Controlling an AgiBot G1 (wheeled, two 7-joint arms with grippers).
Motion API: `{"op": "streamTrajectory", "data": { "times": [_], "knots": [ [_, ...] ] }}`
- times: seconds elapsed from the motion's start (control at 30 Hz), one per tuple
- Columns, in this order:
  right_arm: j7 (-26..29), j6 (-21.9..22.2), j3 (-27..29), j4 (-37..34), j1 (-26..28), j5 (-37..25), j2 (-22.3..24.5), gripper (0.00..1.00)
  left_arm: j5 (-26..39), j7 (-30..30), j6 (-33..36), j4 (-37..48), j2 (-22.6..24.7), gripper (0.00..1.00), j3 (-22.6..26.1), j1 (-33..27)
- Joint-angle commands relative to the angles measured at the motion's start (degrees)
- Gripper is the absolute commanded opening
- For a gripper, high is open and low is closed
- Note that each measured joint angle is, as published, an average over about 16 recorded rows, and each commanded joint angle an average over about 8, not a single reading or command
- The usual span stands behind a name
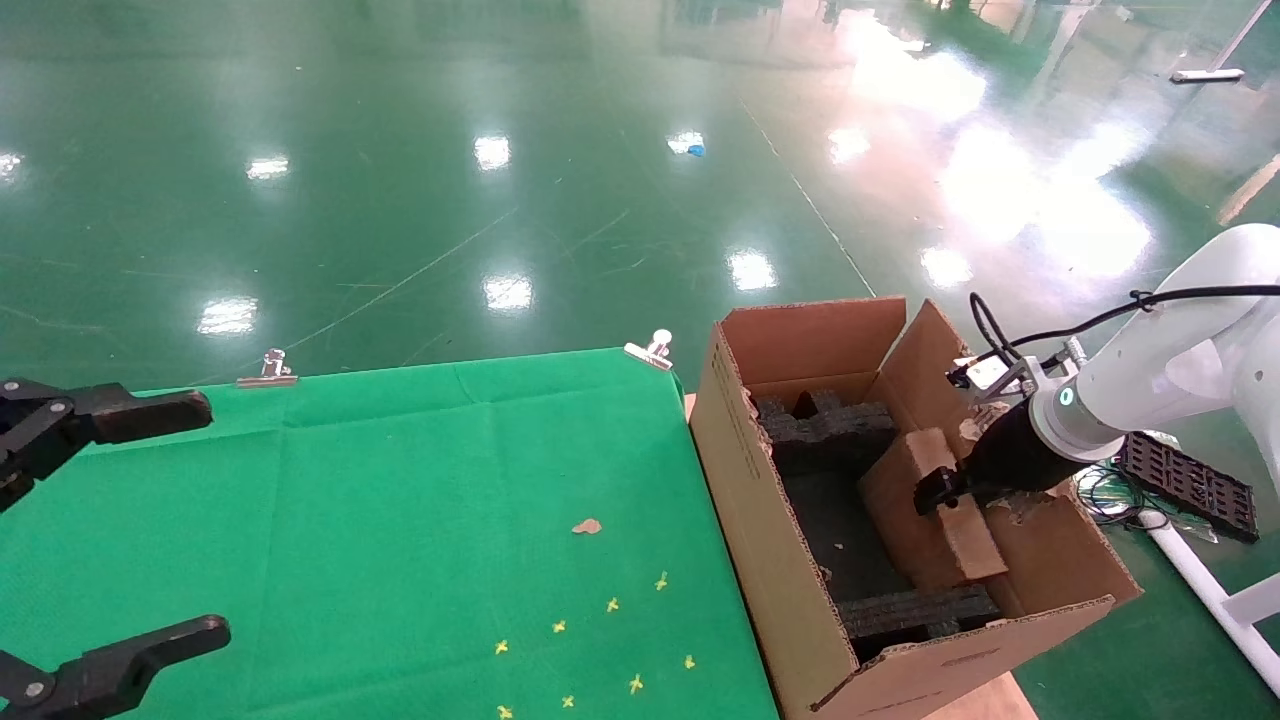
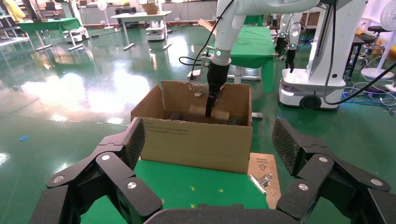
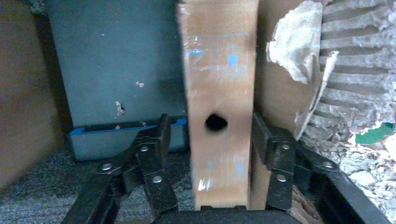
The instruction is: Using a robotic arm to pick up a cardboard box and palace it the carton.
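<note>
The large brown carton (image 1: 745, 500) stands open beside the green table, with black foam inserts (image 1: 830, 432) inside. The small flat cardboard box (image 1: 930, 525) stands tilted on edge inside it, near the ragged flap. My right gripper (image 1: 935, 492), on the white arm (image 1: 1150, 380), reaches into the carton. In the right wrist view the box's thin side with the round hole (image 3: 217, 122) sits between the fingers of the right gripper (image 3: 211, 123). One finger (image 3: 264, 140) touches it and the other (image 3: 159, 140) stands apart, so the gripper is open. My left gripper (image 1: 215, 520) is open and empty over the table's left edge.
The table has a green cloth (image 1: 400, 480) held by metal clips (image 1: 265, 370) (image 1: 650, 350), with yellow cross marks (image 1: 600, 640) and a cardboard scrap (image 1: 587, 526). A black tray (image 1: 1185, 485) and cables lie on the floor beyond the carton. The left wrist view shows the carton (image 2: 196, 140) ahead.
</note>
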Motion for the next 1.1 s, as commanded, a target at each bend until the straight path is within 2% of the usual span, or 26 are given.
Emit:
{"op": "streamTrajectory", "data": {
  "times": [0.03,0.37,0.87,1.1],
  "knots": [
    [-0.1,-0.1,0.0,-0.2,0.1,0.0,-0.1,1.00,0.0,0.0,0.0,0.0,0.0,1.00,0.0,0.0],
    [-2.0,-1.5,0.6,0.3,4.1,0.8,0.1,1.00,0.0,0.0,0.0,0.0,0.0,1.00,0.0,0.0],
    [-9.8,-5.2,2.1,6.0,26.0,1.8,2.8,1.00,-0.1,0.0,0.0,0.0,0.0,1.00,0.1,0.0],
    [-10.6,-5.9,2.7,9.7,30.0,2.3,4.6,1.00,-0.1,0.1,0.0,0.0,0.0,1.00,0.1,0.0]
  ]
}}
